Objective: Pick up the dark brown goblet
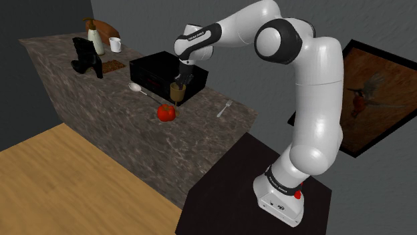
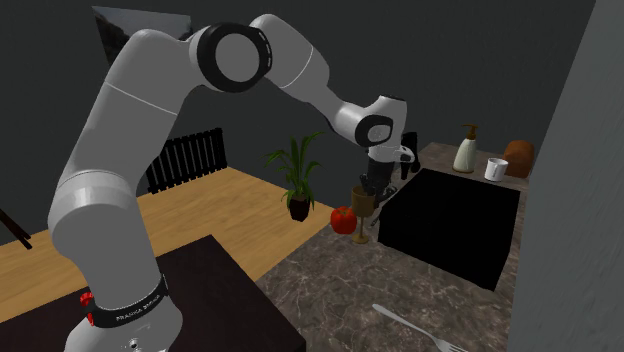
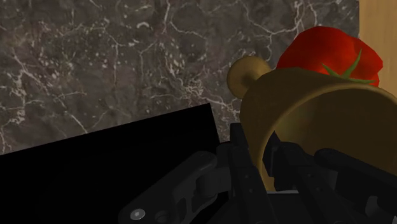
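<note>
tool (image 3: 264, 170): fingers clamped on the rim wall of the brown goblet (image 3: 305, 108) | goblet: directly under the tool, long axis upright, foot toward the desk (image 1: 127, 133), just beside the tomato (image 1: 166, 112) | lifted or not: cannot tell | judgement: pull straight up

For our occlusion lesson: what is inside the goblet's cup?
One black finger of the gripper reaches inside the brown goblet, clasping its wall. The cup's bottom is hidden by the gripper.
</note>
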